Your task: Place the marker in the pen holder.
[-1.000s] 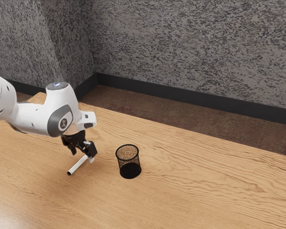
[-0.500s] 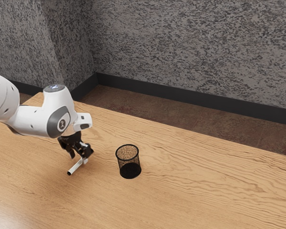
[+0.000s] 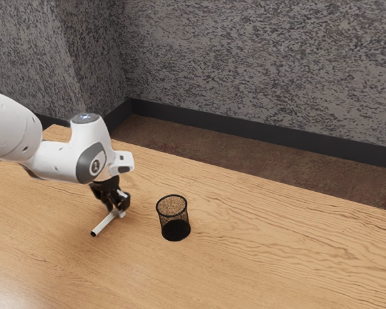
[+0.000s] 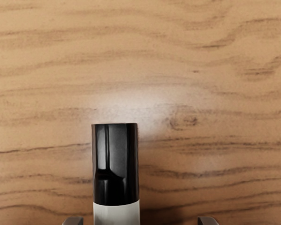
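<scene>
White cylindrical marker with black end [image 3: 103,224] lies on its side on the light wood-grain surface [image 3: 264,264] — black two-finger gripper [image 3: 118,213] low over its far part, jaws apart and unclenched, marker between them, nearer one side, not gripped. Black round mesh pen holder [image 3: 174,219] stands upright toward the exterior view's right, near the marker but not touching — mottled grey wall [image 3: 257,64] behind, past the brown floor [image 3: 244,161].

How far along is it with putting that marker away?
Reaching looks done: the gripper is down at the marker, its open fingers either side. Nothing is gripped; the marker lies on the table. Left: gripping it, lifting it and placing it in the empty pen holder.
</scene>
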Tool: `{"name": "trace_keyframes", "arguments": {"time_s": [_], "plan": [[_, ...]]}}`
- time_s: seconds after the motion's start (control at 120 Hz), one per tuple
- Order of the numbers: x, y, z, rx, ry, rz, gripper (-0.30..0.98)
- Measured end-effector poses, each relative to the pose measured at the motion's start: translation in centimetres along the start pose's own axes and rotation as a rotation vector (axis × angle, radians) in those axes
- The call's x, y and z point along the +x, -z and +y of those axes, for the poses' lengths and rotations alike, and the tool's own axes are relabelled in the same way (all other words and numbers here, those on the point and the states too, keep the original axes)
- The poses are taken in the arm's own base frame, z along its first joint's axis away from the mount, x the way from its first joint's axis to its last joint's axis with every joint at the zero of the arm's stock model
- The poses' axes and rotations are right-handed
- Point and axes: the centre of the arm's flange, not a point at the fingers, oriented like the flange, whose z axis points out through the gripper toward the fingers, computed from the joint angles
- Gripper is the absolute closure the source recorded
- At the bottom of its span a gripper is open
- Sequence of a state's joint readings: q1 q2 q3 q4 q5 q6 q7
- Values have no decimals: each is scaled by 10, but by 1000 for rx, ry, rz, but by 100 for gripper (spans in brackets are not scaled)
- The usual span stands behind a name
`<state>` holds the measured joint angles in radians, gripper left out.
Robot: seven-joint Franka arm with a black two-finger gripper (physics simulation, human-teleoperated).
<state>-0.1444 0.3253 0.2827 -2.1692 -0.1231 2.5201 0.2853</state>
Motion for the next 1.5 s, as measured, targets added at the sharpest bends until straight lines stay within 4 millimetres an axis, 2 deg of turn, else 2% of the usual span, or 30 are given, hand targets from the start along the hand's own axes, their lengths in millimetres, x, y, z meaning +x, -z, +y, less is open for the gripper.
{"name": "trace_keyframes", "arguments": {"time_s": [0.117,0.458,0.683,0.783,0.867,0.983,1.117,1.192,1.3,1.433,1.5], "plan": [[3,-4,2,-8,0,-2,45],[2,-4,1,-21,10,-1,69],[2,-5,1,-16,13,-2,75],[4,4,3,-17,15,6,77],[6,28,5,-24,16,34,78],[8,80,17,-46,1,89,79],[1,160,55,-92,-64,167,79],[-11,195,76,-119,-105,191,79],[-31,216,90,-137,-131,189,79],[-41,225,156,-140,-240,173,79],[-42,223,177,-143,-268,167,79]]}}
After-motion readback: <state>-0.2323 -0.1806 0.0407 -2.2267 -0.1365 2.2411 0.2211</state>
